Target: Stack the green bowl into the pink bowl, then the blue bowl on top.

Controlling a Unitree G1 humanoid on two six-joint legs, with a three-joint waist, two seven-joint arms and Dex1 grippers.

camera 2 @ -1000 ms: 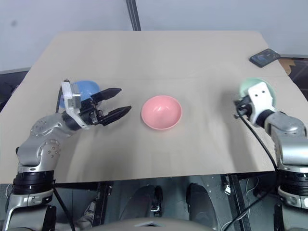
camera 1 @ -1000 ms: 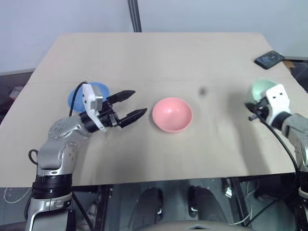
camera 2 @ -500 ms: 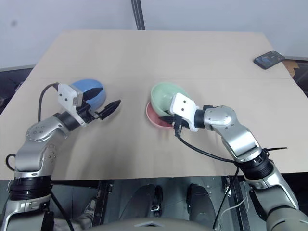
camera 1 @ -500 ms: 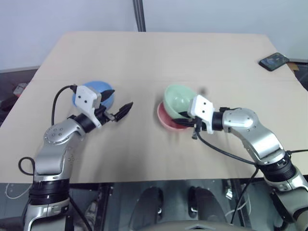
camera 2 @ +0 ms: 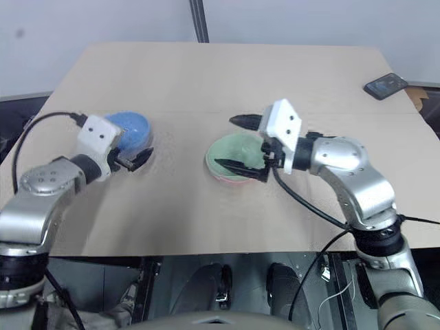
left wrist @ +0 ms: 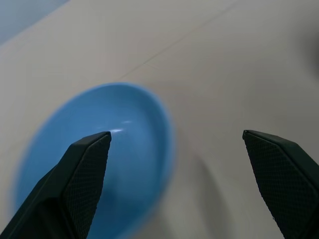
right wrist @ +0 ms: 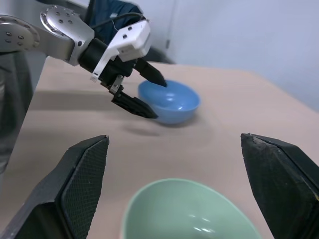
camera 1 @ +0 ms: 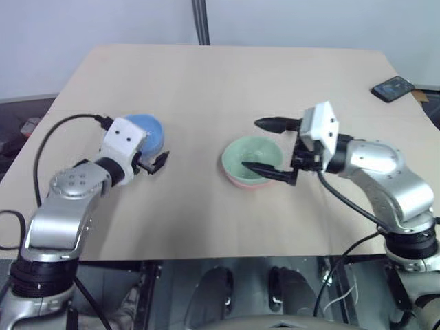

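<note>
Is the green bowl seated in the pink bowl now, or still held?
Seated. The green bowl sits upright inside the pink bowl, whose rim shows beneath it. The right gripper is open, its fingers spread apart around the green bowl.

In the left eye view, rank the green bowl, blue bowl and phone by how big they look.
1. Green bowl, though the blue bowl is partly hidden, so it's unsure.
2. Blue bowl.
3. Phone, clearly smallest.

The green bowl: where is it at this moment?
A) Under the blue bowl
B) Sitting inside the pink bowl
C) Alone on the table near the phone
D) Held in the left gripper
B: the green bowl sits nested in the pink bowl, whose rim shows beneath it.
</note>
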